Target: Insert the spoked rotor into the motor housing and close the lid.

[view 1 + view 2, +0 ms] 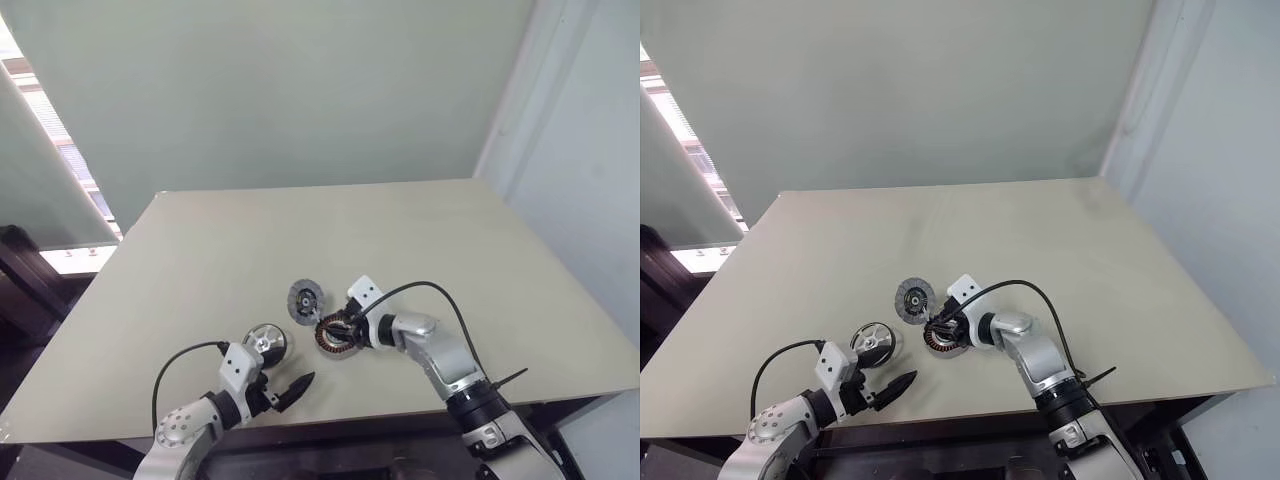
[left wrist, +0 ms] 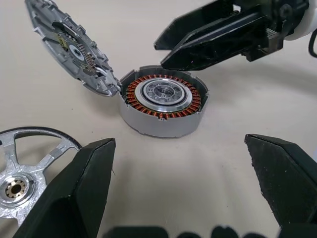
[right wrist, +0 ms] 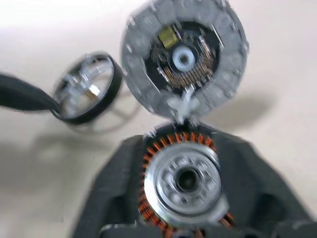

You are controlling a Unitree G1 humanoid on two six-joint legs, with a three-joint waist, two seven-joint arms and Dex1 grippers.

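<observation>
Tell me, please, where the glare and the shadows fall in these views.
Left eye view: the window glares at the left edge. Left wrist view: the black right hand throws a soft shadow on the beige table. Right wrist view: the flat grey metal lid casts a faint one.

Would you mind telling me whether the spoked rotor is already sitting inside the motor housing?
No, the spoked rotor lies on the table apart from the motor housing, whose copper windings and silvery centre stand uncovered.

The housing [image 2: 162,106] is grey with copper-orange windings ringing a silver centre. The lid [image 2: 72,47] is grey, the rotor [image 2: 27,168] silver and black-rimmed.
</observation>
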